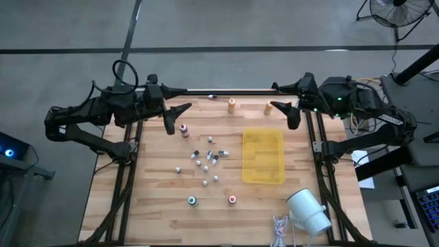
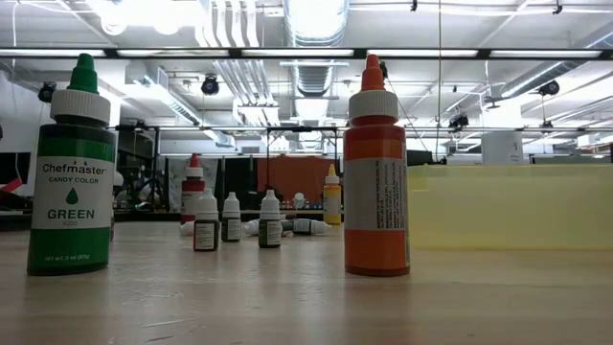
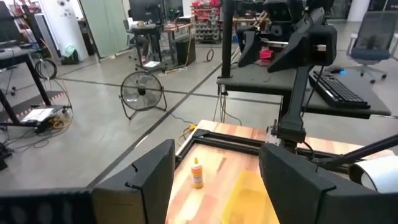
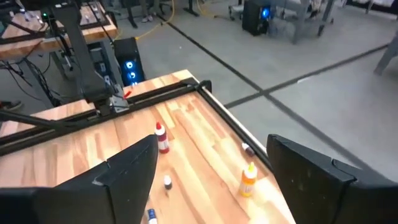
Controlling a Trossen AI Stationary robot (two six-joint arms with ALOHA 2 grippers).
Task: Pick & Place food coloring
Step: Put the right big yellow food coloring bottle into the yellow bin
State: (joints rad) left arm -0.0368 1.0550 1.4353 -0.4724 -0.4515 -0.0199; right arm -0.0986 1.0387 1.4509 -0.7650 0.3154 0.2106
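High view is showing both arms waiting at the worktop's far edge, left pincer and right pincer spread apart, gripping nothing. Picking is probably just starting: the right pincer is needing to drop onto the orange-capped bottle just beside it.

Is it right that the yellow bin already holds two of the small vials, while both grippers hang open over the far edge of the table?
Not quite. The high view shows the yellow bin empty; the small vials all lie on the wood beside it. The rest holds: the left gripper and the right gripper hang open over the far edge of the table.

Upright food coloring bottles and tiny vials scattered mid-table.
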